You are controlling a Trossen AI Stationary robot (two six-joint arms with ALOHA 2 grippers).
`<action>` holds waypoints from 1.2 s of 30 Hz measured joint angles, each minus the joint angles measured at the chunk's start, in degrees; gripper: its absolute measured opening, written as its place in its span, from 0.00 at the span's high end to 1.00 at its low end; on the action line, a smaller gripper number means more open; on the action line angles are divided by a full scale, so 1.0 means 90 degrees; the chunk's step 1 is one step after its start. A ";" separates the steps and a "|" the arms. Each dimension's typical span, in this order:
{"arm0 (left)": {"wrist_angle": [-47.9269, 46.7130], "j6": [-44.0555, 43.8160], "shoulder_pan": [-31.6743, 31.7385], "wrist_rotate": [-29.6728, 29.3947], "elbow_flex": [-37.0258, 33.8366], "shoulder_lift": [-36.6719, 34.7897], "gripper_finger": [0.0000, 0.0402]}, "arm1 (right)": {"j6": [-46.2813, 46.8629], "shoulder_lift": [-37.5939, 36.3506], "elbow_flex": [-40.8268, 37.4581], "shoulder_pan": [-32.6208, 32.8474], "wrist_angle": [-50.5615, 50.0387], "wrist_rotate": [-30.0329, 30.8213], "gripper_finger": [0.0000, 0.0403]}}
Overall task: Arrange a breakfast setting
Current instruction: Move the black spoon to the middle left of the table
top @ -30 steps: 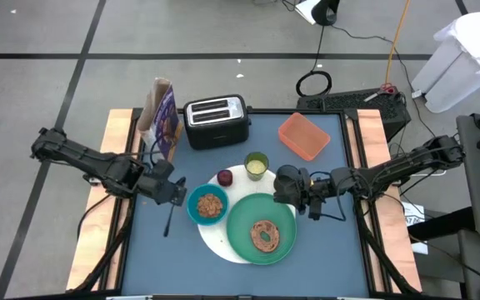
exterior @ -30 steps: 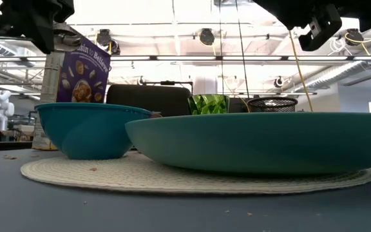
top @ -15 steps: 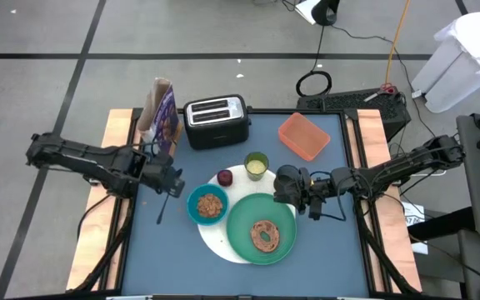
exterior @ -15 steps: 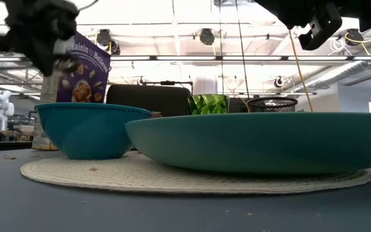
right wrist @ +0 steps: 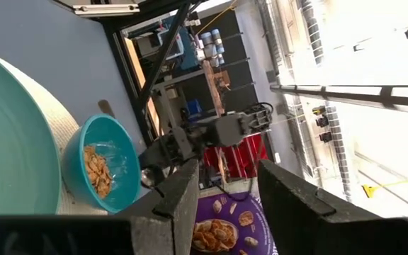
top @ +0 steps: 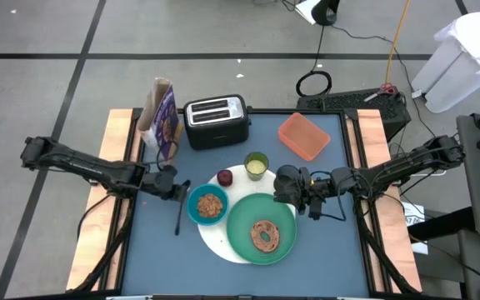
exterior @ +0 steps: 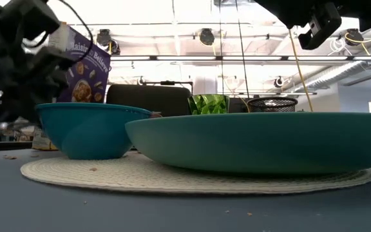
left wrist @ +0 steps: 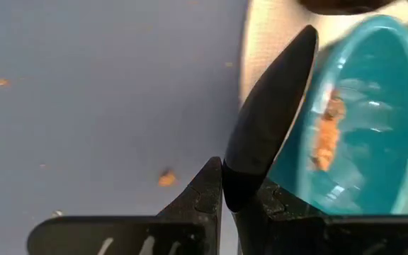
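One blue bowl holds what looks like cereal; left tool pinches the spoon.

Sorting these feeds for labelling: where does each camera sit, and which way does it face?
High: overhead, straight down; both arms, plate.
Low: tabletop level, facing the room; left gripper.
Left wrist: down past shut jaws holding spoon beside bowl.
Right wrist: across the table; own jaws apart, empty.
All four show the bowl.
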 joint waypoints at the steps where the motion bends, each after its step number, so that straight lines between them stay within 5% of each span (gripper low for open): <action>1: 0.0130 -0.0063 0.0000 -0.0032 -0.0133 0.0000 0.94 | 0.0000 0.0000 0.0000 -0.0002 0.0003 0.0003 0.65; 10: 0.1199 -0.0441 0.0000 -0.0170 -0.0779 0.0002 0.94 | 0.0012 0.0000 0.0000 -0.0002 0.0000 0.0785 0.65; 36: 0.1238 -0.0926 -0.0002 -0.0369 -0.0991 0.0000 0.94 | 0.0002 0.0000 0.0000 -0.0002 0.0000 0.0782 0.65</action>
